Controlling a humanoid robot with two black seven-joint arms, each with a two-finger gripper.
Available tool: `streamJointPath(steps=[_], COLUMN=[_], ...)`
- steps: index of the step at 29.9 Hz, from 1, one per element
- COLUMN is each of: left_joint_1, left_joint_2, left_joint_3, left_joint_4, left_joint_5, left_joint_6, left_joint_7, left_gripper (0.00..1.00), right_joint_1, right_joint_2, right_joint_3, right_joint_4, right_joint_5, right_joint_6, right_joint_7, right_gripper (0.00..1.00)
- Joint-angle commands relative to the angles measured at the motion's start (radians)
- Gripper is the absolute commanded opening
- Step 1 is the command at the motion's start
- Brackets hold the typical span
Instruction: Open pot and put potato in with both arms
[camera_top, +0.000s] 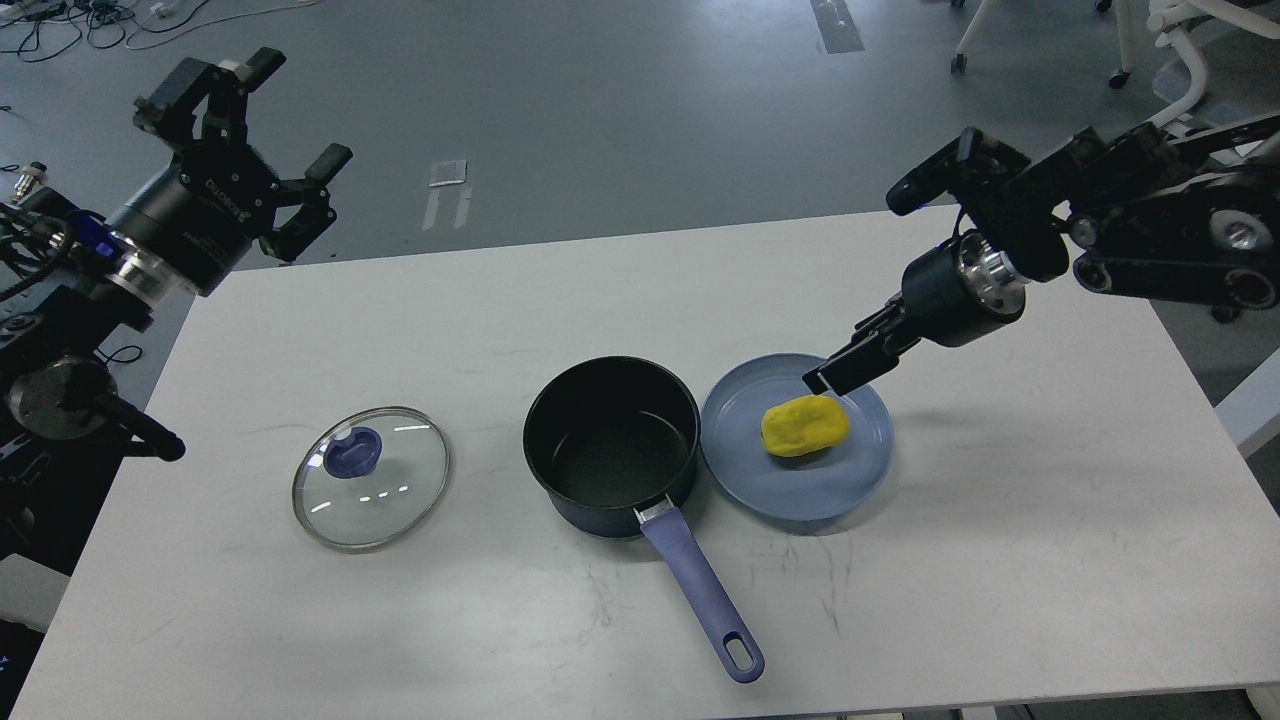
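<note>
The dark pot stands open and empty at the table's middle, its blue handle pointing to the front. Its glass lid with a blue knob lies flat on the table to the left. The yellow potato lies on a blue plate just right of the pot. My right gripper points down and left, its tips just above the potato's far edge; its fingers overlap and look dark. My left gripper is open and empty, raised high beyond the table's far left corner.
The white table ends close behind both arms. Office chairs stand on the floor at the back right, and cables lie on the floor at the left.
</note>
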Motion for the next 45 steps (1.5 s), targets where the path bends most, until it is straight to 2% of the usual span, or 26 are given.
streamJointPath(steps=[1, 6, 9, 19, 33, 36, 40, 42, 43, 45], left_joint_1=[0.012, 0.017, 0.017, 0.019, 0.037, 0.037, 0.037, 0.037, 0.037, 0.037], left_joint_2=[0.001, 0.000, 0.000, 0.003, 0.006, 0.001, 0.001, 0.004, 0.004, 0.006], left_joint_3=[-0.017, -0.017, -0.017, -0.018, -0.018, -0.018, -0.018, -0.020, -0.021, -0.021], left_joint_4=[0.000, 0.001, 0.000, 0.000, 0.000, -0.002, -0.002, -0.002, -0.002, -0.002], left_joint_5=[-0.002, -0.002, -0.002, -0.002, -0.002, -0.002, -0.002, -0.003, -0.003, -0.002], left_joint_6=[-0.011, -0.010, -0.011, -0.011, -0.013, -0.011, -0.011, -0.013, -0.013, -0.013], left_joint_7=[0.014, 0.014, 0.014, 0.014, 0.014, 0.014, 0.015, 0.015, 0.015, 0.015], left_gripper=[0.98, 0.98, 0.98, 0.98, 0.98, 0.98, 0.98, 0.98, 0.98, 0.98], right_joint_1=[0.009, 0.009, 0.007, -0.032, -0.108, -0.108, -0.106, -0.098, -0.094, -0.088], right_joint_2=[0.132, 0.256, 0.305, 0.327, 0.356, 0.359, 0.354, 0.353, 0.351, 0.350], right_joint_3=[-0.112, -0.228, -0.269, -0.279, -0.286, -0.319, -0.332, -0.335, -0.341, -0.344], right_joint_4=[-0.067, -0.131, -0.142, -0.142, -0.194, -0.194, -0.190, -0.184, -0.185, -0.184], right_joint_5=[-0.024, -0.068, -0.067, -0.065, -0.068, -0.065, -0.064, -0.065, -0.065, -0.062], right_joint_6=[-0.089, -0.203, -0.213, -0.215, -0.284, -0.305, -0.332, -0.333, -0.333, -0.336], right_joint_7=[0.000, 0.000, 0.000, 0.000, 0.000, 0.000, 0.000, 0.000, 0.000, 0.000], right_gripper=[1.00, 1.00, 1.00, 1.00, 0.97, 0.86, 0.56, 0.48, 0.40, 0.36])
